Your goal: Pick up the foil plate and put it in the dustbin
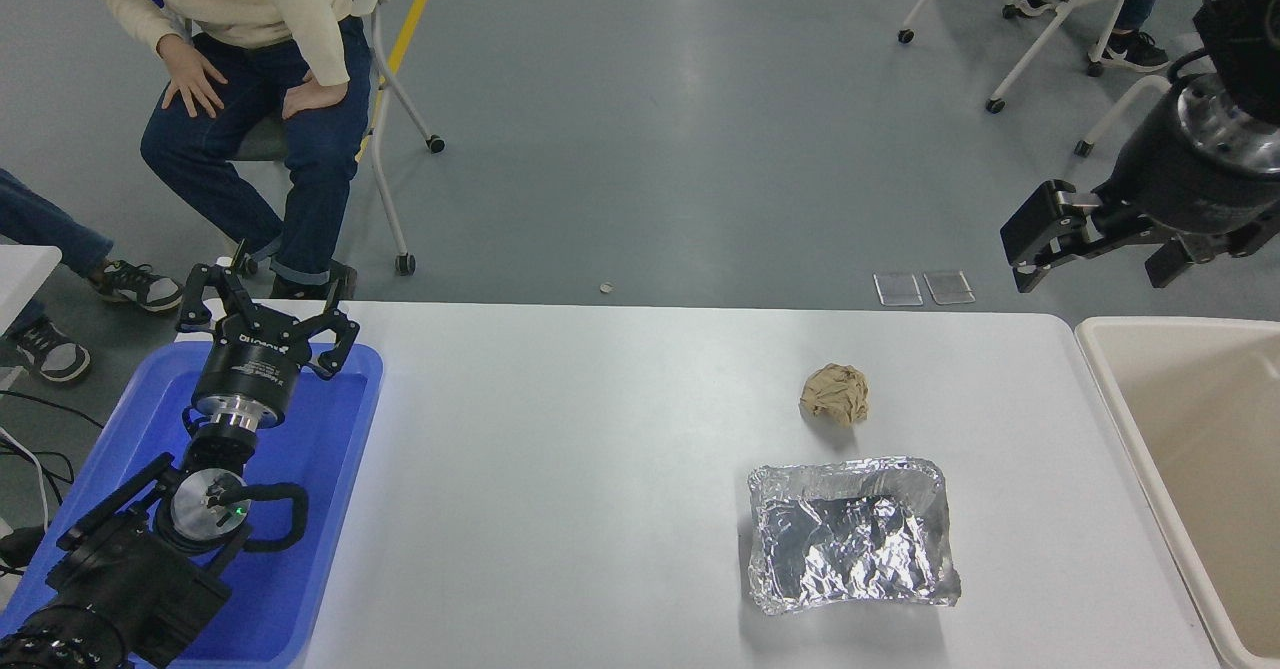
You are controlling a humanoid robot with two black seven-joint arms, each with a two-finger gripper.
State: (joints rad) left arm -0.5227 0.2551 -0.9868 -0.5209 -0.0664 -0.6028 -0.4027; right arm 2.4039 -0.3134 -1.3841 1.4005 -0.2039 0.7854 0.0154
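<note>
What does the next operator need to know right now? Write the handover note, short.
Left gripper: open, empty, parked over the blue tray at the table's left.
Right gripper: open, empty, raised off the table's far right corner, near the dustbin.
Foil plate: flat on the white table, right of centre, untouched. A crumpled paper ball lies just beyond it, apart.
Done: nothing yet.
Left: grasp the plate, carry it right, drop it in the dustbin.
</note>
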